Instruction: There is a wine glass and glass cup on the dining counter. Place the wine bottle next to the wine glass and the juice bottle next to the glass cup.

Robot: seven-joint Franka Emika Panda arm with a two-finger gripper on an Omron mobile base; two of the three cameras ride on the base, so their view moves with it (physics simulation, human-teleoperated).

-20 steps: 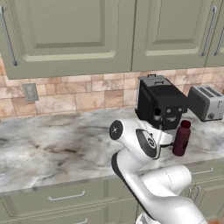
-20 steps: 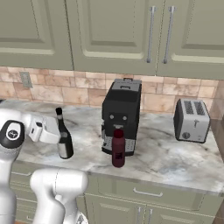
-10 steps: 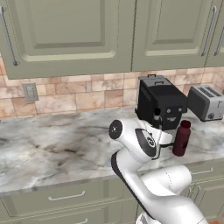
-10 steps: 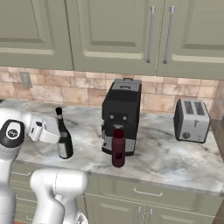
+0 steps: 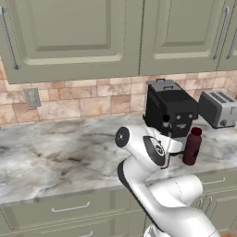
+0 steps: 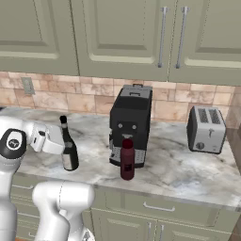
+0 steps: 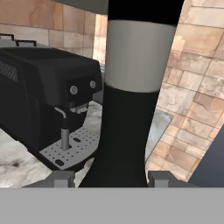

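Glossy dark glass wine bottle [image 6: 69, 150] with matt grey label; polished veined marble worktop [image 6: 179, 164].

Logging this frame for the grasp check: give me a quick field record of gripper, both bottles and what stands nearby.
gripper: closed round the wine bottle's upper body
wine bottle: upright, left of the coffee machine, by the worktop's front edge
juice bottle: upright, untouched, just in front of the coffee machine
coffee machine: black, against the tiled backsplash
toaster: right end of the marble worktop
placed so far: neither bottle
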